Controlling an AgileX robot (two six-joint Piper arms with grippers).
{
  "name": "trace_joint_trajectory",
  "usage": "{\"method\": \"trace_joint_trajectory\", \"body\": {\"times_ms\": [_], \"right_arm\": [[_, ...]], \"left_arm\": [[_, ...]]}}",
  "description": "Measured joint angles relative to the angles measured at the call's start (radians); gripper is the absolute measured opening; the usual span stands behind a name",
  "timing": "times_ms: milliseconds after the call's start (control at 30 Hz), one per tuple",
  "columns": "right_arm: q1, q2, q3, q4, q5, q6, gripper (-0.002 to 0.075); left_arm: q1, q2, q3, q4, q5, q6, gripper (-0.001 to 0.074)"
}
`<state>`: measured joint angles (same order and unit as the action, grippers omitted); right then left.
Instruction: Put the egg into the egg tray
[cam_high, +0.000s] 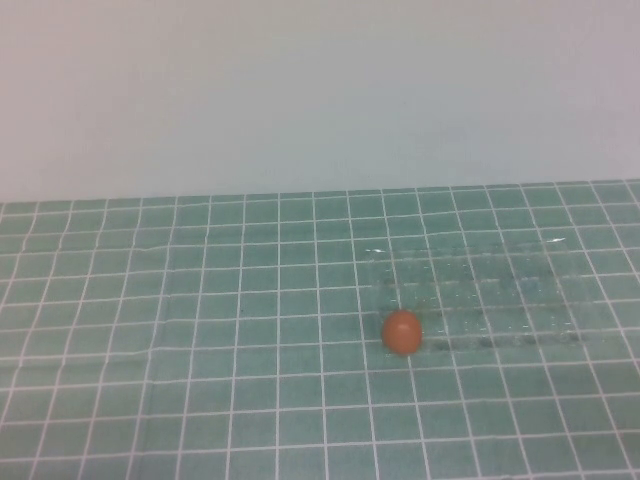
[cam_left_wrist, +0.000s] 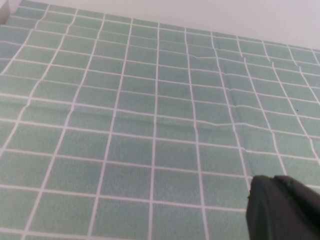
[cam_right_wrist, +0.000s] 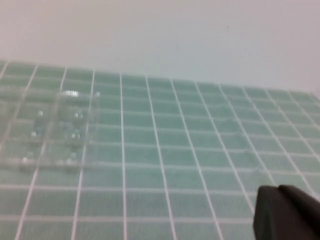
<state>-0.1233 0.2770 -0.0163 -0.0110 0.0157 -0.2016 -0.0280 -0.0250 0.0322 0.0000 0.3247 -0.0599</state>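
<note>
We see the egg sitting in the near-left cup of the egg tray. It looks to rest in a cup rather than on the mat, so we judge the task done: the egg has been placed in the tray, and the tray's other cups appear unfilled.

Neither arm shows in the high view. In the left wrist view only a dark edge of the left gripper shows, over bare mat, with neither egg nor tray in sight. In the right wrist view a similar dark edge of the right gripper shows, with the tray well off to one side. Both grippers' jaws are pressed together.

All of it is done — reach, grasp, lift, place in a cup.
</note>
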Motion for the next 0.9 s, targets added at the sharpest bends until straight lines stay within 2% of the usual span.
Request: {"method": "trace_joint_trajectory", "body": {"times_ms": [400, 600, 900], "right_arm": [[-0.003, -0.278, 0.043, 0.011, 0.245, 0.0, -0.0001], [-0.003, -0.284, 0.043, 0.046, 0.339, 0.006, -0.0001], [-0.003, -0.284, 0.043, 0.049, 0.353, 0.031, -0.0001]], "left_arm": [[0.0, 0.0, 0.0, 0.0, 0.0, 0.0, -0.0001], [0.0, 0.0, 0.0, 0.0, 0.0, 0.0, -0.0001], [0.0, 0.0, 0.0, 0.0, 0.0, 0.0, -0.0001]]}}
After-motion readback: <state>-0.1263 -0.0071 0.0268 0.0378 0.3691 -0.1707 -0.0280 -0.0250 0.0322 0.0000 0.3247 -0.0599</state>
